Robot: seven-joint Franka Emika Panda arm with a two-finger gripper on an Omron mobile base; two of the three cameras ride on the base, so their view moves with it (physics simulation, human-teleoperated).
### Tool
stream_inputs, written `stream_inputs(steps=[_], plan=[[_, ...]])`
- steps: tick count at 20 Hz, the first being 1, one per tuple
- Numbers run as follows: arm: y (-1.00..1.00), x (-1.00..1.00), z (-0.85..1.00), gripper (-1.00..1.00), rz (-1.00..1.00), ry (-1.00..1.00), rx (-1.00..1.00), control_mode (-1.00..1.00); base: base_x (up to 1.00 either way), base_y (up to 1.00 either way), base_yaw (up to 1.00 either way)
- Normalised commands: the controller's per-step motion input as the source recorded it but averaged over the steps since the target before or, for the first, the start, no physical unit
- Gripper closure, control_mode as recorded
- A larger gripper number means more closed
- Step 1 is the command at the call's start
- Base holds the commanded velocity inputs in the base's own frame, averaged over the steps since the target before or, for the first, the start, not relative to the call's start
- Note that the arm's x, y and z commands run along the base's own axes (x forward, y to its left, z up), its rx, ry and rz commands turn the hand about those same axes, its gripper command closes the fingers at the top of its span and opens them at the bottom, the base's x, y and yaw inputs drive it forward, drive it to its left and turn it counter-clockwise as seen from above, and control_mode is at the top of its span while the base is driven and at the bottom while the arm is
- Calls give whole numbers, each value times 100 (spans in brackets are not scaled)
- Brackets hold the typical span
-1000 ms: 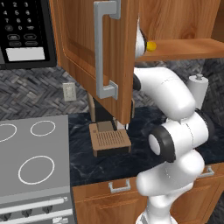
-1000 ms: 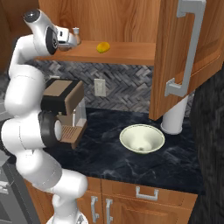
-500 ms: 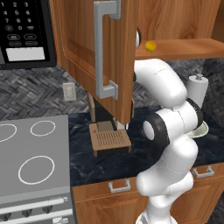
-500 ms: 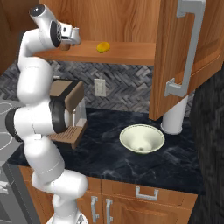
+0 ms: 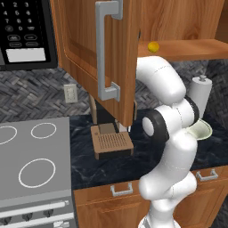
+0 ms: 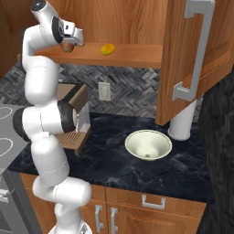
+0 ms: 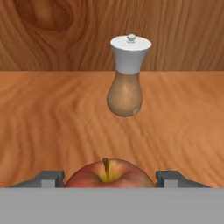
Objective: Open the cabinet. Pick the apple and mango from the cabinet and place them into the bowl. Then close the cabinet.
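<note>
1. Inside the open cabinet, the gripper sat at shelf level.
2. Its fingers flanked the apple; whether they gripped it, I could not tell.
3. Beyond stood a pepper grinder; the mango lay to the gripper's side.

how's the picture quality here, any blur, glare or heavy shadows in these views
Hand view: sharp and evenly lit, with the apple crisp between the hand's tips and the wooden grinder casting almost no shadow. Right base view: clear and flat-lit, with the bowl softly shaded inside. Left base view: no blur, with the mango small but distinct.
</note>
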Motion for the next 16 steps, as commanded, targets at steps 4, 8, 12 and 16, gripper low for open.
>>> stream_inputs(steps=[4,8,12,16], plan=[[0,0,-27,100,-1,3,0,-100,0,0,0],[-1,-3,-61,100,-4,-3,-3,-100,0,0,0],[-4,-21,-68,100,-5,-10,-7,-100,0,0,0],[-13,-28,-38,100,-8,-8,-5,-100,0,0,0]])
